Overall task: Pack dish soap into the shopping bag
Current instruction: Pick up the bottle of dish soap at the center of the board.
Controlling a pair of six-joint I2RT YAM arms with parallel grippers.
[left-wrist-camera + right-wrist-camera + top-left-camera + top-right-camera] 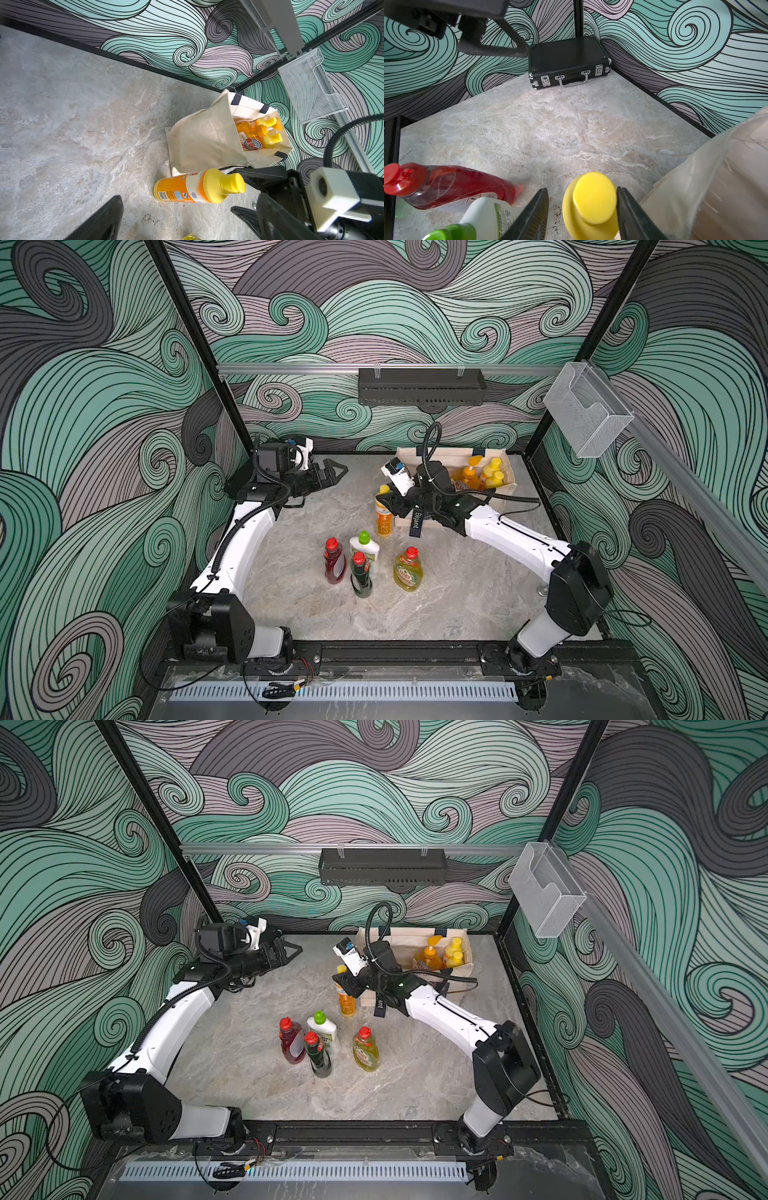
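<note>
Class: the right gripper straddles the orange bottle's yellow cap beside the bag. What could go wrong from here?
1. The right gripper straddles only the smooth cap: the orange bottle may slip or swing when lifted.
2. One finger seems to touch the cap, the other stands off: closing could tip the bottle.
3. The bag stands close: a finger could snag its canvas.

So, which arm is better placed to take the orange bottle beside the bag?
Right. The right gripper brackets the cap of the orange bottle, beside the bag. The left gripper hangs open, far across the table.
</note>
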